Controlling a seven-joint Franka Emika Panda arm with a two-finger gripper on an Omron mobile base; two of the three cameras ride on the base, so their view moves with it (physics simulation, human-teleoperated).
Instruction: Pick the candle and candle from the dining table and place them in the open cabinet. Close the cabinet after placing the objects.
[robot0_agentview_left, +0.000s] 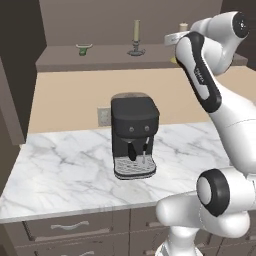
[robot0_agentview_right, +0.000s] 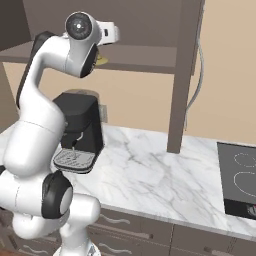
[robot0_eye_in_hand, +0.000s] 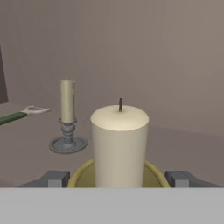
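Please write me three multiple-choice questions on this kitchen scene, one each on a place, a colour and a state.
1. Where does the slim candle on the grey holder stand?
A. on the cabinet shelf
B. on the marble counter
C. on the stove

2. What colour is the coffee machine?
A. white
B. black
C. red

3. How is the gripper around the cream candle?
A. shut tight above it
B. open, fingers on either side
C. far away from it

Answers: 1 A, it stands on the shelf by the green-handled peeler. 2 B, its body is black. 3 B, the hand view shows a finger each side, clear of the candle.
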